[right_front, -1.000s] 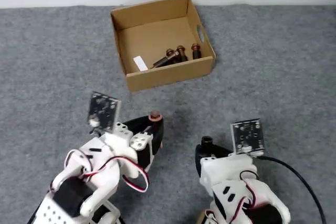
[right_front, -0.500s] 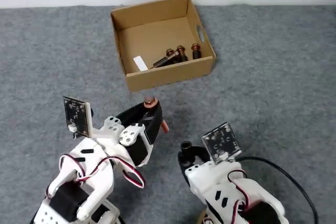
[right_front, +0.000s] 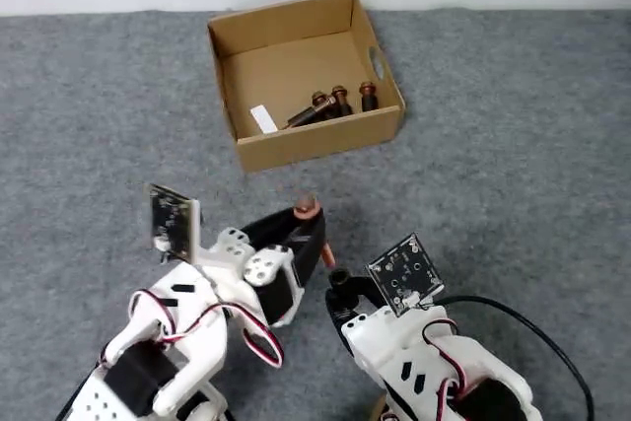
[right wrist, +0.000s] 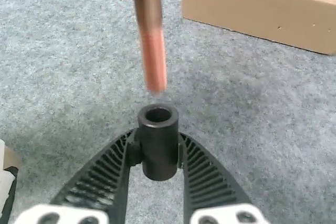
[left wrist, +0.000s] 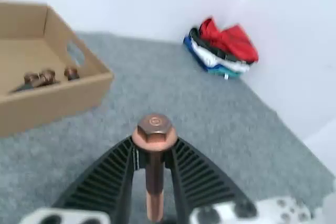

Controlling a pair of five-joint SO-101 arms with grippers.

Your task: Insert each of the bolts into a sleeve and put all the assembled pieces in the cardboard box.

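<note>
My left gripper [right_front: 312, 234] is shut on a copper bolt [left wrist: 154, 153], hex head up and shank pointing down. My right gripper [right wrist: 157, 148] is shut on a black sleeve [right wrist: 157, 141], held upright with its bore facing up. The bolt's tip [right wrist: 154, 72] hangs just above the sleeve's mouth, slightly off its centre and not inside. In the high view the bolt [right_front: 314, 224] and the sleeve [right_front: 338, 278] sit close together between the two arms. The cardboard box [right_front: 296, 150] stands further back, with four assembled pieces [right_front: 337, 103] lying in it.
Grey carpet covers the table all round the arms. A small white label [right_front: 263, 119] lies on the box floor. A pile of coloured cloth [left wrist: 223, 48] rests against the far wall in the left wrist view.
The left gripper swung the bolt right and toward the right arm. The right gripper shifted left with the sleeve, so bolt tip and sleeve mouth now nearly meet.
</note>
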